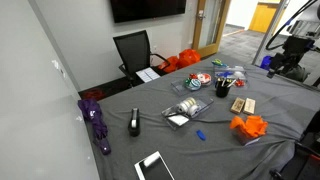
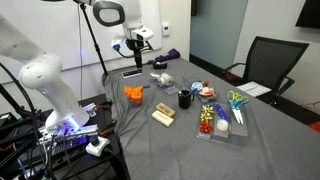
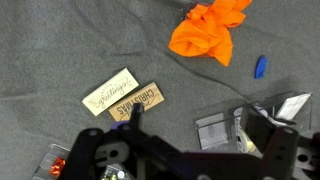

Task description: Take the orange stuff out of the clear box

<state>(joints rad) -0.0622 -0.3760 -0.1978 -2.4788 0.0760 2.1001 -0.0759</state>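
The orange stuff (image 1: 248,127) is a crumpled orange cloth lying on the grey table, outside any box; it also shows in the other exterior view (image 2: 133,93) and at the top of the wrist view (image 3: 210,30). The clear box (image 1: 186,109) lies near the table's middle, also seen in an exterior view (image 2: 160,80), and sits low between my fingers in the wrist view (image 3: 222,128). My gripper (image 3: 195,118) is open and empty, held high above the table (image 2: 137,45), away from the cloth.
Two wooden signs (image 3: 125,98) and a small blue object (image 3: 260,67) lie near the cloth. A black cup (image 1: 222,88), a clear organiser tray (image 2: 222,122), scissors (image 2: 237,98), a black stapler (image 1: 134,123), a purple umbrella (image 1: 97,122) and a tablet (image 1: 155,166) are on the table.
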